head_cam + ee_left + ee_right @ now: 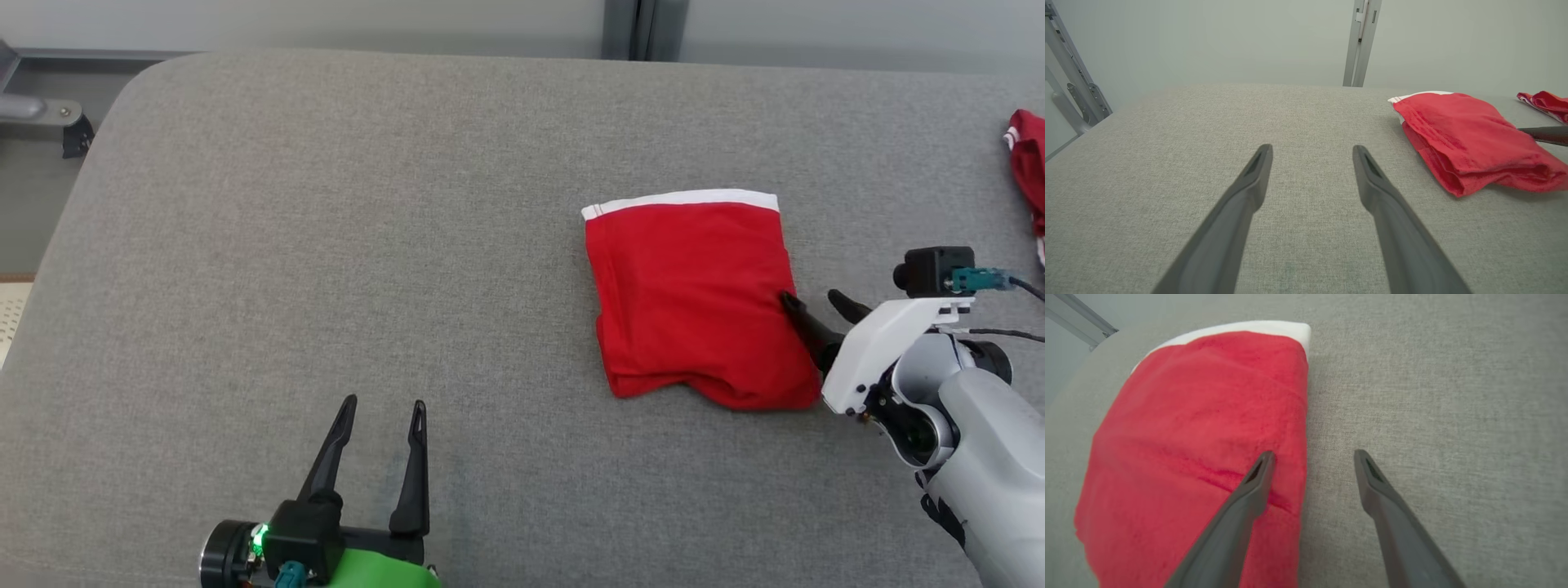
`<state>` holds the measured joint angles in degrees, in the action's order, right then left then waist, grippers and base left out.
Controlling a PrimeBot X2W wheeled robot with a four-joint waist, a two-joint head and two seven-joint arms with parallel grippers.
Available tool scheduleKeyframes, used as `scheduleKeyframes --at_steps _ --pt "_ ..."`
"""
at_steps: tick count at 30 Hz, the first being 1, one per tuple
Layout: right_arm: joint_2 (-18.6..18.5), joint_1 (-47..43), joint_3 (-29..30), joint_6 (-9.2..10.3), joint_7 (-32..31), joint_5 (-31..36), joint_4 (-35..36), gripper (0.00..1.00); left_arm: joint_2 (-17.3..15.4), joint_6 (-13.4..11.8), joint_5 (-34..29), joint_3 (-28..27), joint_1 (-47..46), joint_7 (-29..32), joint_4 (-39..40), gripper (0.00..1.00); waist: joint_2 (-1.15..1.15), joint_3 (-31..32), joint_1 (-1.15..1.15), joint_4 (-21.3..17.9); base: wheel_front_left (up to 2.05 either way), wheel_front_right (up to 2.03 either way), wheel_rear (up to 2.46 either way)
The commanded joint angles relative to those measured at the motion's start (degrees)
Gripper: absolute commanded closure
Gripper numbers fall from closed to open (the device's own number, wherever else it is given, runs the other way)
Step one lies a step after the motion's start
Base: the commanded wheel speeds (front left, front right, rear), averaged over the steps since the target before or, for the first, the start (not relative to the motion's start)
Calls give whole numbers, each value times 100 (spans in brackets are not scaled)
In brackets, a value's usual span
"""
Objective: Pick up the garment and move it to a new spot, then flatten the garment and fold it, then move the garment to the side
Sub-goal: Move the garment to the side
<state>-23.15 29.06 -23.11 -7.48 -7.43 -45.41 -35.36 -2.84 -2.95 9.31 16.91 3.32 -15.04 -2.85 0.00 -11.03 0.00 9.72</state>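
Folded red garment, white band at far edge, lies right of centre on grey padded surface. R. gripper: jaws spread wide, nothing held, one finger over garment's right edge, the other over bare surface. L. gripper: likewise spread, empty, well apart at near left.
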Motion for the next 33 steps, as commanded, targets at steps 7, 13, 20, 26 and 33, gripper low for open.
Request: scheduleKeyframes --at_steps 7,13,20,26,33 --pt "-115 275 -512 -1 -44 -198 -185 100 -11 16 7 -16 -239 -17 -34 0 0 -284 0 140 0 0 0" --pt "-578 492 -632 4 323 -13 -243 100 -11 76 -153 -67 -348 -17 29 0 0 -531 0 -29 0 0 0" --pt "-1335 933 -555 3 478 383 -72 100 -11 255 -332 -39 -624 -10 100 0 0 -1067 0 -455 0 0 0" --pt "-1937 1278 -217 3 517 814 141 100 -12 451 -559 40 -923 -10 142 0 0 -1519 0 -795 0 0 0" --pt "-2442 1457 477 3 494 1130 246 100 -19 594 -737 77 -1143 -10 119 0 0 -1851 0 -957 0 0 0"
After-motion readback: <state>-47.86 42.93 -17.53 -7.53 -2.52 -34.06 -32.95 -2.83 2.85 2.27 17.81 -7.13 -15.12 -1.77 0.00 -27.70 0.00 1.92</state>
